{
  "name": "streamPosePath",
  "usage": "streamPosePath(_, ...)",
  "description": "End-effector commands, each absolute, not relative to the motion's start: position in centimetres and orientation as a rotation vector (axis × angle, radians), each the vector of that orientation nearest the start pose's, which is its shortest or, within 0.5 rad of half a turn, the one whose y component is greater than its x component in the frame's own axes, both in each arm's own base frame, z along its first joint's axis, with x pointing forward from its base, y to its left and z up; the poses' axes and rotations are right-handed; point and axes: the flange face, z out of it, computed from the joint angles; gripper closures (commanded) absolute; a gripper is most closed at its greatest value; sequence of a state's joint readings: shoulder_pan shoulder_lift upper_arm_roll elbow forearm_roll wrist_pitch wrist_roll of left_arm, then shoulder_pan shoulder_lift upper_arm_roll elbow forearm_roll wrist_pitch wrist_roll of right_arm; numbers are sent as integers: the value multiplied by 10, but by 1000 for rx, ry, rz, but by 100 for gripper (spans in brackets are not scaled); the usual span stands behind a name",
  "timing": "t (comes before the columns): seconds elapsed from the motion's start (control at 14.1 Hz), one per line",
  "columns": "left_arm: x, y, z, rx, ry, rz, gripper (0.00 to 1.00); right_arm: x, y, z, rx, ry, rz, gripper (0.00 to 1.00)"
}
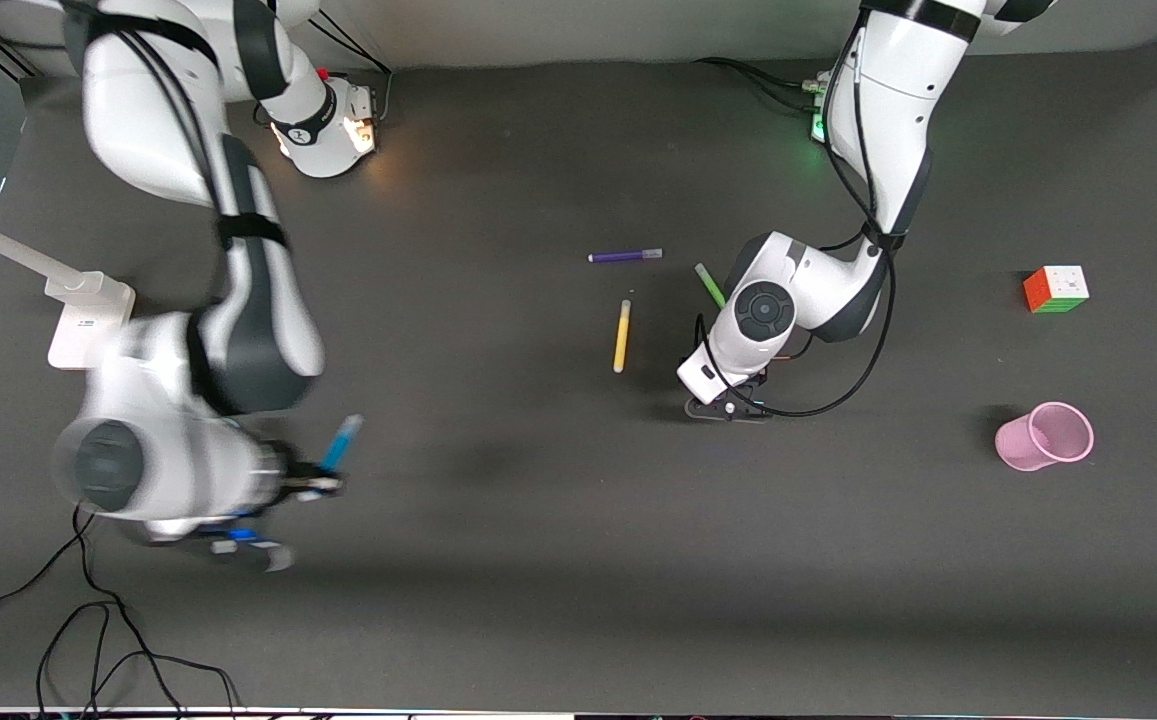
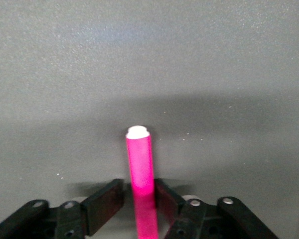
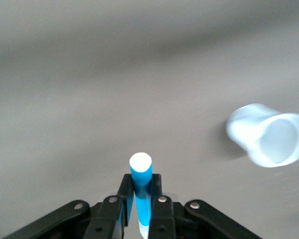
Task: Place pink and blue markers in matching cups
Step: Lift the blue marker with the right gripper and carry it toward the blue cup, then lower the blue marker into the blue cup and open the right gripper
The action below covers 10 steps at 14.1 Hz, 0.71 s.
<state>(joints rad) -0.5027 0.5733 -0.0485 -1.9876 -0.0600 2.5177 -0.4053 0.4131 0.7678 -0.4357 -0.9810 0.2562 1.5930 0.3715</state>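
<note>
My right gripper is shut on the blue marker and holds it in the air over the table at the right arm's end. The right wrist view shows the marker clamped between the pads, with the pale blue cup off to one side. The blue cup is hidden in the front view. My left gripper is down at the table near its middle, closing on the pink marker, which the arm hides in the front view. The pink cup stands toward the left arm's end.
A purple pen, a yellow pen and a green pen lie near the left gripper, farther from the front camera. A colour cube sits farther than the pink cup. A white stand and cables are at the right arm's end.
</note>
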Motion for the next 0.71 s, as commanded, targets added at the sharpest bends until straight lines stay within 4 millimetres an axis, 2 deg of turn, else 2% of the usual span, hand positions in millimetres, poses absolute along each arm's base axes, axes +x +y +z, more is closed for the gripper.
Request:
streamPosePath(0.0,505,-314,164,-3152,167,120,92,733,67,461,-3237,554,-27,100)
streamPosePath(0.14,507,-314,165,-3154,167,114,98,730,26,468,-3227,633,-150,100)
streamPosePath(0.28,508,-315,166,-3156,167,110,96,712,-8,462,-3204,636,-292,100)
streamPosePath(0.42,508,-314,165,-3155,165,112,91,685,-33,437,-3138,659,-421,100)
streamPosePath(0.5,508,-315,165,-3156,160,112,74,676,-33,420,-3133,642,-436,100)
streamPosePath(0.57,508,-316,164,-3157,146,113,39,669,-26,404,-3132,623,-443,100)
streamPosePath(0.64,508,-317,164,-3158,146,109,24,659,-25,389,-3121,617,-475,100)
